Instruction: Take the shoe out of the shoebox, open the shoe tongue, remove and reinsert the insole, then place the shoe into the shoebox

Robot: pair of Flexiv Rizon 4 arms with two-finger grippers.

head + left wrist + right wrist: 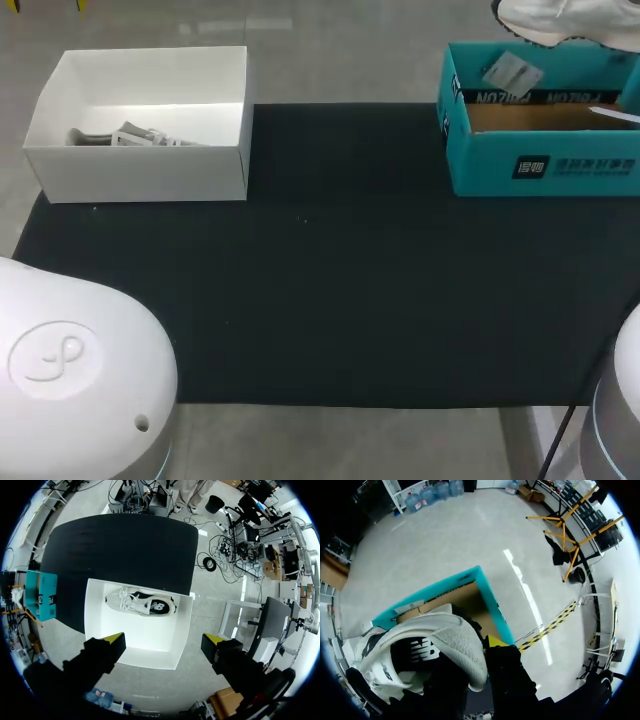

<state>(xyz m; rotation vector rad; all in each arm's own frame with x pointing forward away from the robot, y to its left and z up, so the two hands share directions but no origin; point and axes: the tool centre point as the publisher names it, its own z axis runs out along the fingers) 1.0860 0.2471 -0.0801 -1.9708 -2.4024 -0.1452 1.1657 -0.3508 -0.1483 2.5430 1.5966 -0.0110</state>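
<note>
The shoe (570, 22) hung just above the teal shoebox (545, 165) at the far right of the table (330, 290), clear of the box's rim. The right tool (472, 660) was closed on it at the heel end. One yellow tip showed against the outside of the collar, while the other finger was hidden behind the padded lining. The shoe looked like a light trainer with a soft fabric upper and a firmer sole. The collar would probably crumple under a pinch and let the shoe swing, so a hold lower down, across the heel counter or the sole's edge, seemed steadier. The tongue and insole are thin and floppy, and would likely need the shoe resting on the table with one tool pinning it. The left tool (165, 640) was wide open and held nothing. It hovered high over the white box (140, 172), where a second shoe (142, 603) sat upright.
</note>
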